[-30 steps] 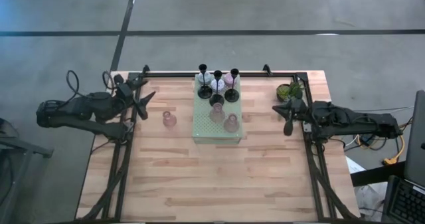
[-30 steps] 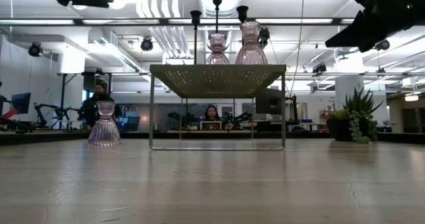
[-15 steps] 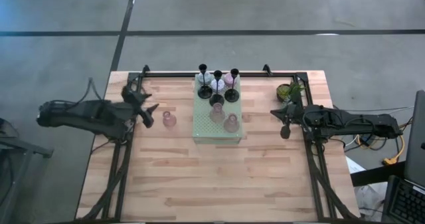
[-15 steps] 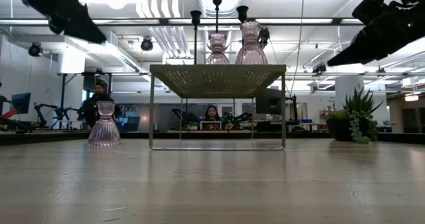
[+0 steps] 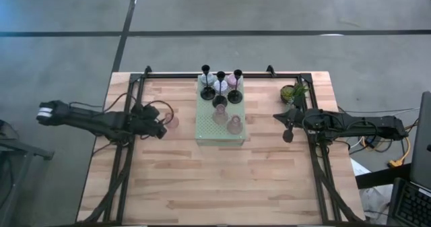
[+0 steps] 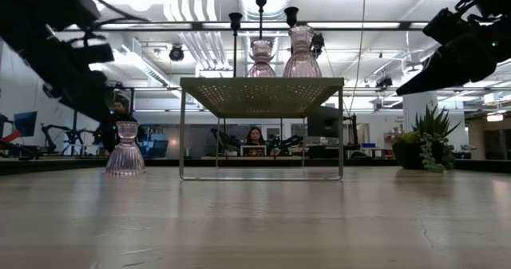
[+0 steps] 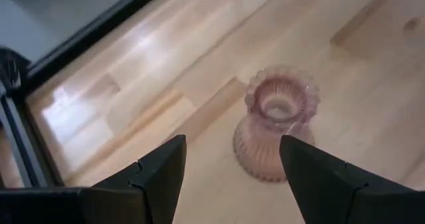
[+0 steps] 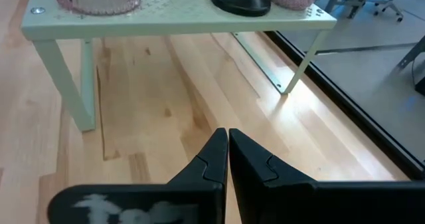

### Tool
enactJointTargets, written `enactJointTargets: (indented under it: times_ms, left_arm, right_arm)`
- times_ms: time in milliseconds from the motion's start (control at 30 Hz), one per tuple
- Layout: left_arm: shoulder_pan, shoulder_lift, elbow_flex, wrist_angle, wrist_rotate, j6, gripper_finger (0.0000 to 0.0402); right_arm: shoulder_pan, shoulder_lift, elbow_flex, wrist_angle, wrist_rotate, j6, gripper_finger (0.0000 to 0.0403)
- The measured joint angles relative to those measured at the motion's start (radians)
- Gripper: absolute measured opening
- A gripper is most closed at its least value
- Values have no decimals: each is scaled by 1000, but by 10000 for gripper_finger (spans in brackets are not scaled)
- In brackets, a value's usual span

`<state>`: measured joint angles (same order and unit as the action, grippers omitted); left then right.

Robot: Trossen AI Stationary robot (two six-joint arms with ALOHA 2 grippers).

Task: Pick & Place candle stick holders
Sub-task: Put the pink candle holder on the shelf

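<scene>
The left end effector [image 5: 160, 128] hovered open well above the counter [image 5: 222, 180], its fingers [image 7: 159, 174] spread and pointing toward a pink glass candle holder [image 7: 273, 121] without touching it. That holder stood upright on the wood, just left of the pale green perforated stand [image 5: 220, 136]. On the stand stood two more pink holders [image 5: 234, 125] and three black thin-stemmed holders [image 5: 235, 92]. The right end effector [image 5: 288, 134] hung closed and empty near the potted plant [image 5: 293, 92], right of the stand.

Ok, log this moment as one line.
left gripper: open, nearing pink glass holder on table | right gripper: shut, empty, waiting beside shelf
</scene>
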<state>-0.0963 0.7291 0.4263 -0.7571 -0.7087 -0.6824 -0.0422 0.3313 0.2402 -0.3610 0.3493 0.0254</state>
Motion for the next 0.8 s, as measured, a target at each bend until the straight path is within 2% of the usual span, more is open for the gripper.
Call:
enactJointTargets:
  times_ms: [300, 667, 800]
  left_arm:
    - [0, 1, -149, 231, -11, 96, 248]
    - [-1, 0, -304, 612, 15, 208, 248]
    - [-1, 0, -338, 664, 13, 209, 248]
  right_arm:
    - [0, -2, -1, 0, 0, 0, 9]
    - [0, -2, -1, 0, 0, 0, 9]
    - [0, -2, -1, 0, 0, 0, 9]
